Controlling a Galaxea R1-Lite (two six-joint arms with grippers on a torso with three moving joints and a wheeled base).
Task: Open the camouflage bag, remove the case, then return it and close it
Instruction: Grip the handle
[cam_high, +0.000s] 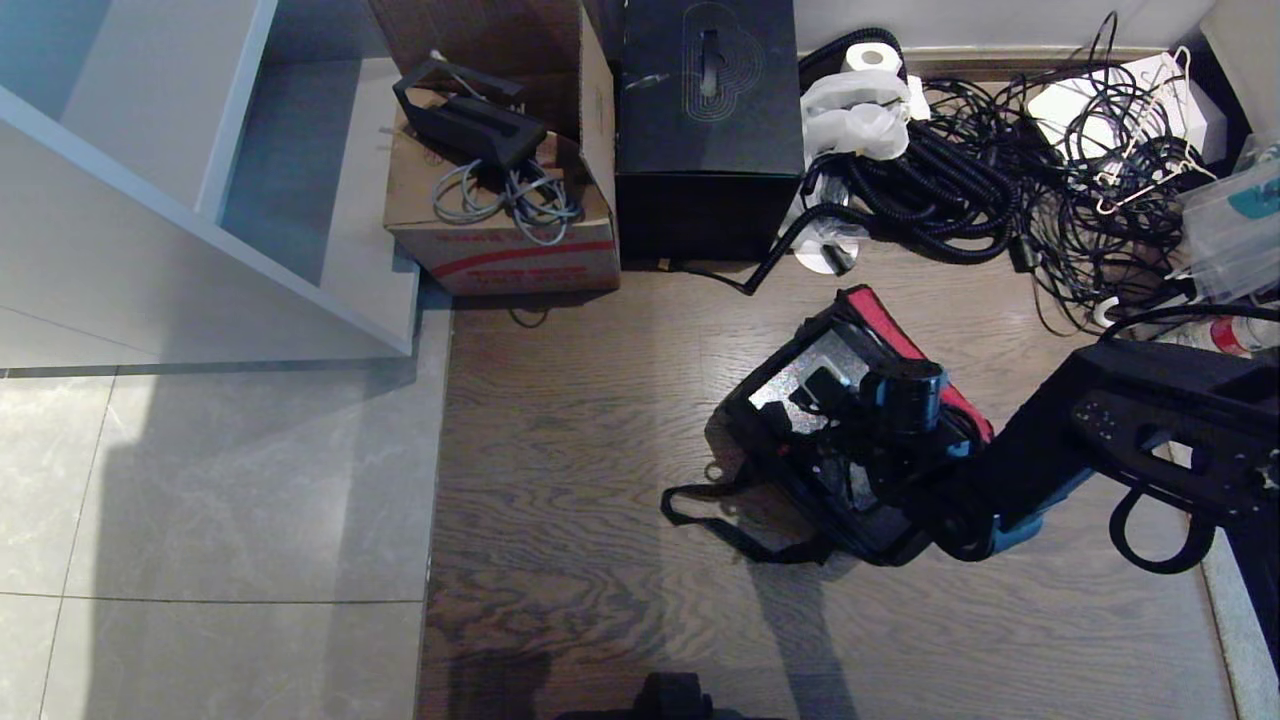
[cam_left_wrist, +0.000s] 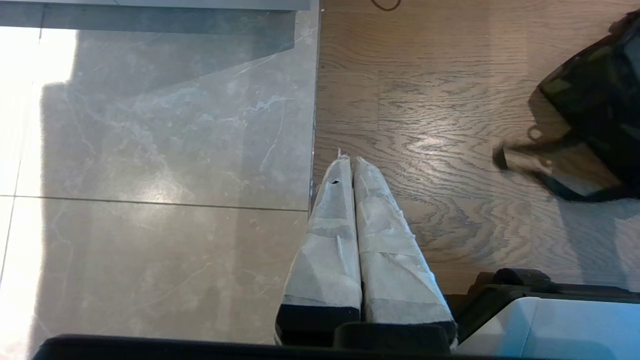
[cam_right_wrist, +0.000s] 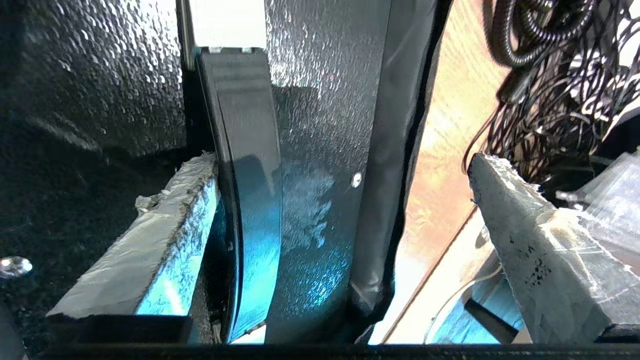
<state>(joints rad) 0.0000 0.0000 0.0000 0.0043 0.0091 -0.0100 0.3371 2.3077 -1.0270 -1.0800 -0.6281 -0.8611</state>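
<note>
Floor clutter along the wall

An open cardboard box (cam_high: 500, 215) of grey cables sits just beside a black box (cam_high: 708, 130); tangled black cords (cam_high: 1000, 190) and a toilet roll (cam_high: 868, 58) lie beyond.

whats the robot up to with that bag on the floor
The camo bag lies open on the wood floor, its foil lining showing. The right pincer is open at the bag's mouth, one finger inside beside a dark flat case, the other outside the wall. The left pincer is shut and parked off to the side.
</note>
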